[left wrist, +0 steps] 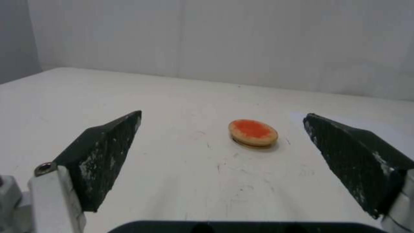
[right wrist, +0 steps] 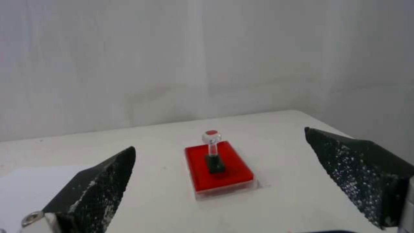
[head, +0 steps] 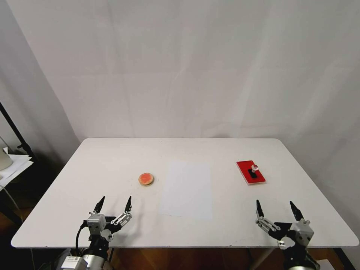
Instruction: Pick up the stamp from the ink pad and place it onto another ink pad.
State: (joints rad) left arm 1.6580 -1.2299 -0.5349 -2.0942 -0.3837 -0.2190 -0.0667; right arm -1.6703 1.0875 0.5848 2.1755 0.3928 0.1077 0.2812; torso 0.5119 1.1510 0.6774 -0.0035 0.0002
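The stamp (head: 254, 170) stands upright on the red ink pad (head: 250, 172) (right side of the counter (head: 187, 150)). Both grippers, left (head: 114, 204) and right (head: 276, 208), hover near the front edge with fingers released; the round ink pad (head: 146, 179) lies well apart.

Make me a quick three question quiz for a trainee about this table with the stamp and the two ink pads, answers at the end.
1. True or false: the stamp stands on the round pad.
2. Which claw is nearer the red rectangular pad: A) left claw B) right claw?
3. Fill in: a sheet of white ____ lies between the two pads.

Key:
1. False; it stands upright on the red rectangular pad.
2. B; both claws are open and hover at the table's near edge.
3. Paper.
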